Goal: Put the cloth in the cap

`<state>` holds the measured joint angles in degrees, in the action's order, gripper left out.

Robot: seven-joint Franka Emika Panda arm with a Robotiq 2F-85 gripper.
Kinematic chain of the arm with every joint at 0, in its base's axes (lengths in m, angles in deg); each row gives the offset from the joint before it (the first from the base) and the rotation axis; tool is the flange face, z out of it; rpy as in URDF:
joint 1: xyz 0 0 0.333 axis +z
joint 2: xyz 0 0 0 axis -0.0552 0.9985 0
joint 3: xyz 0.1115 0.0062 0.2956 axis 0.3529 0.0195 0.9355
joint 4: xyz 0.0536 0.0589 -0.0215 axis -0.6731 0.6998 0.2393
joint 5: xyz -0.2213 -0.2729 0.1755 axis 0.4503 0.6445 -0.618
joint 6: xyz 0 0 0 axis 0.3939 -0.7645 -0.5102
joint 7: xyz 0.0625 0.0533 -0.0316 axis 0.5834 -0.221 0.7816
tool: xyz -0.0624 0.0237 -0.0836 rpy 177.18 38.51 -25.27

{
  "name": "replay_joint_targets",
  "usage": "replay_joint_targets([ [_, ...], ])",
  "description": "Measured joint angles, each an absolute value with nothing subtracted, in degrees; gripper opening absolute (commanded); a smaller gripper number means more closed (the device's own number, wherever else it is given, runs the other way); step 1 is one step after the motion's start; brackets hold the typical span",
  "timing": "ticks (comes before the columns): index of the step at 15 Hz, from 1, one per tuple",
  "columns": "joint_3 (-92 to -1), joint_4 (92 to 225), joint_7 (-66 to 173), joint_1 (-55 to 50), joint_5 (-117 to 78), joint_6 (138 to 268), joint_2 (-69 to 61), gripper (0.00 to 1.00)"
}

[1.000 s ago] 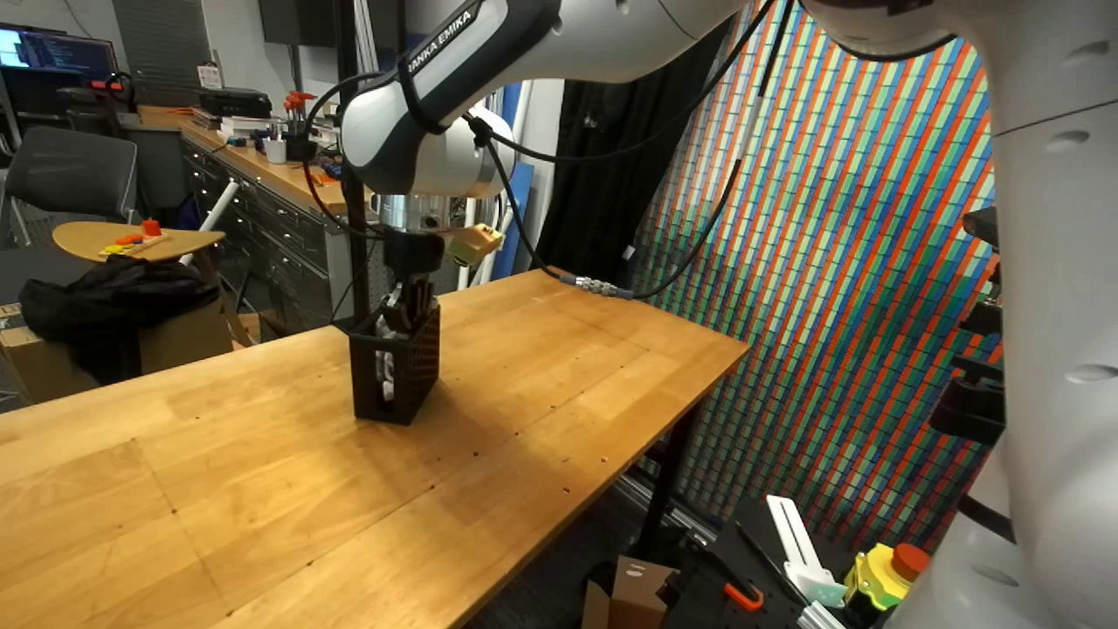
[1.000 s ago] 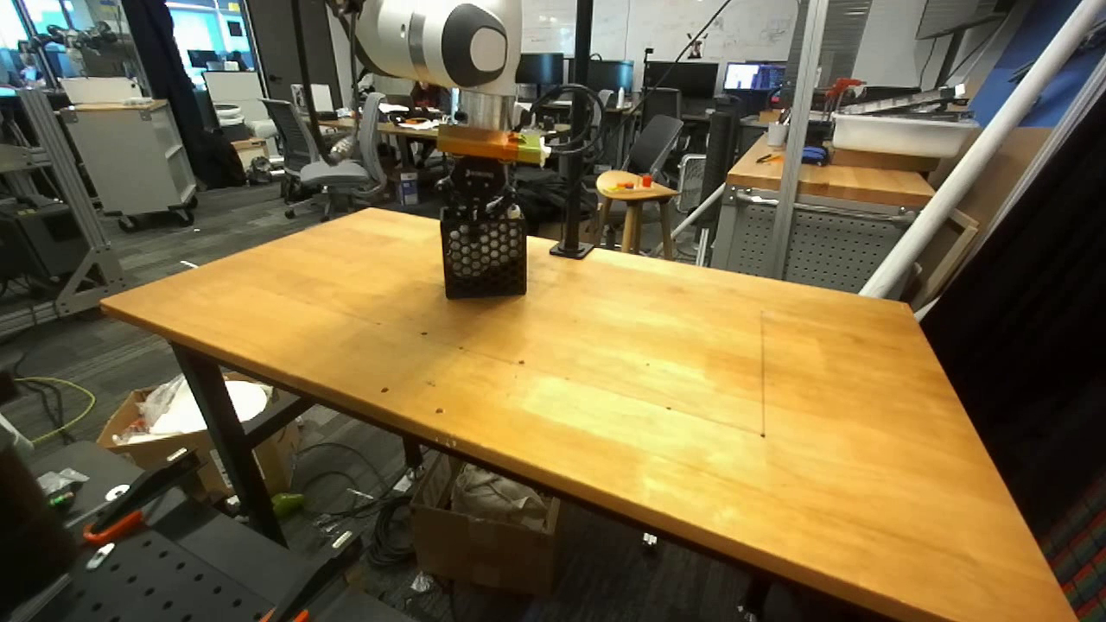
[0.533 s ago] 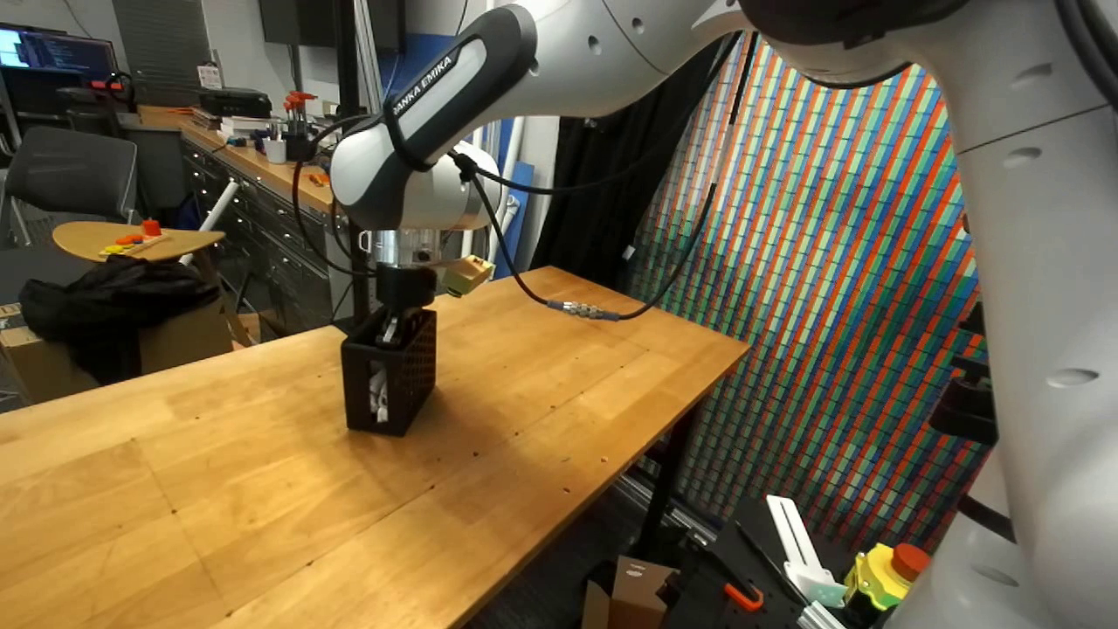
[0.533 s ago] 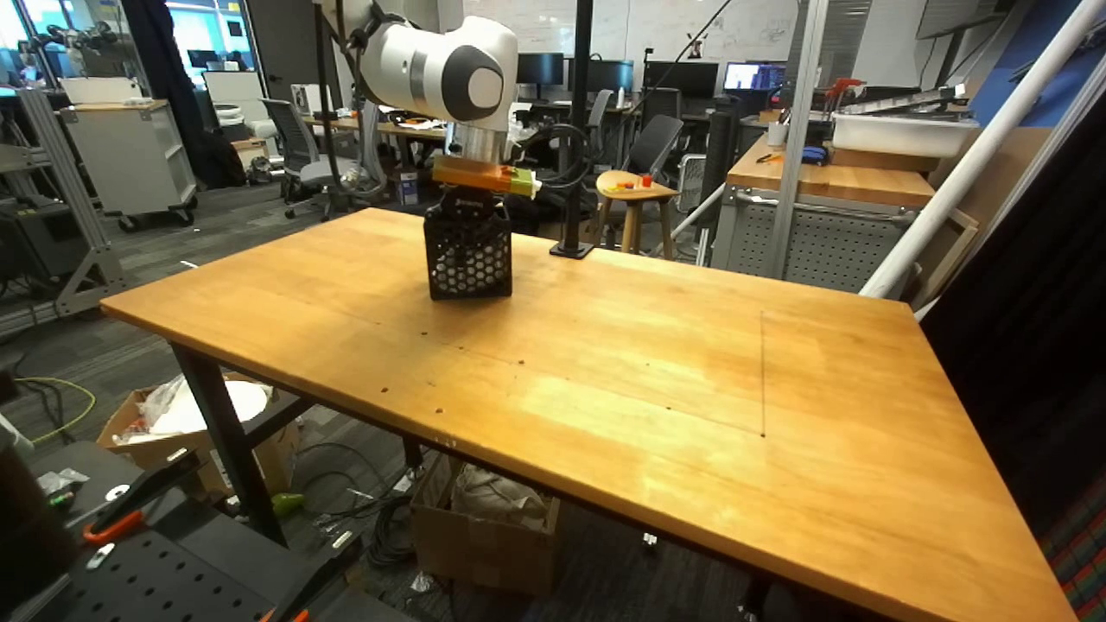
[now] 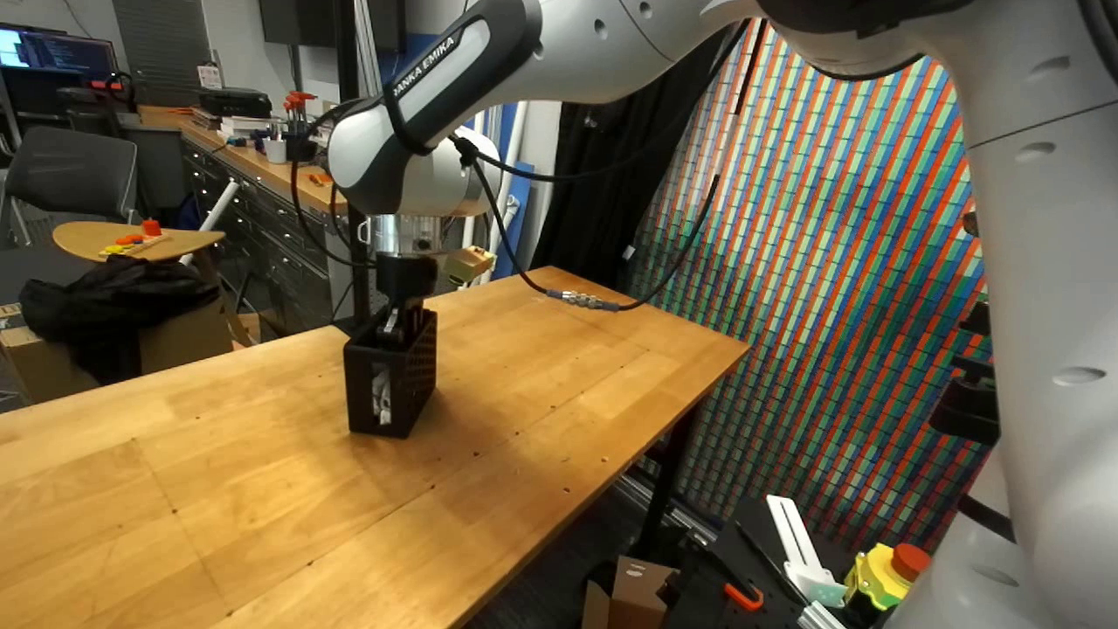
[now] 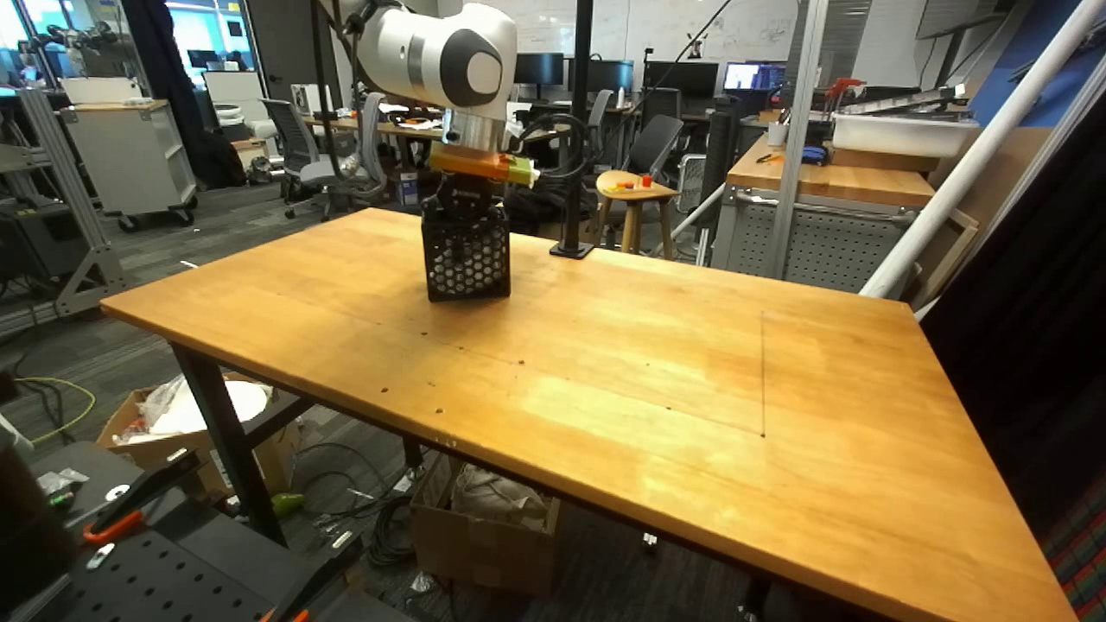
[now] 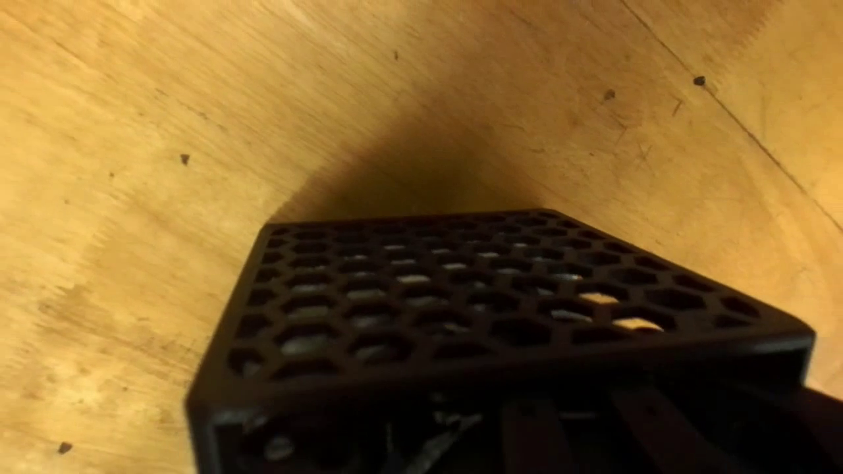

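At far left in an exterior view, a chair [image 5: 70, 170] stands beyond the table [image 5: 218, 472]; lower down, black fabric [image 5: 113, 297] is heaped on a box [image 5: 188, 336]. Then come a stool [image 5: 179, 243] with coloured pieces [image 5: 131, 238] on its seat and a bank of drawers [image 5: 275, 236].

Next is the cap [image 5: 409, 384], upright on the table, its mouth facing up. The cloth [image 5: 382, 397] is inside it: in both exterior views, and in the wrist view too, pale bits of it show through the openings in the walls.

My hand [image 5: 399, 328] points down into the mouth, fingers together. Their tips are hidden by the walls, so whether they pinch the cloth I cannot tell. In the wrist view the cap's mesh side fills the lower middle, a shadow [image 7: 421, 158] lies on the table beyond its base, and the mouth at the bottom edge is too dark to make out.

Just right of my hand, higher up, sits a yellowish block [image 5: 472, 264]. A cable [image 5: 598, 302] loops past a black curtain [image 5: 581, 210] and a patterned wall [image 5: 830, 306]. My arm [image 5: 1031, 262] rises at far right.
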<state>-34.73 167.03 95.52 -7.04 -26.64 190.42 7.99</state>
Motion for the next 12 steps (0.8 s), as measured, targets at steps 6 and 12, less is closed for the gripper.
replay_joint_targets([
  [6, -35.3, 168.6, 93.9, -7.1, -26.6, 190.4, -0.2, 0.12],
  [12, -36.2, 170.1, 92.7, -7.1, -26.6, 190.4, -6.6, 0.28],
])
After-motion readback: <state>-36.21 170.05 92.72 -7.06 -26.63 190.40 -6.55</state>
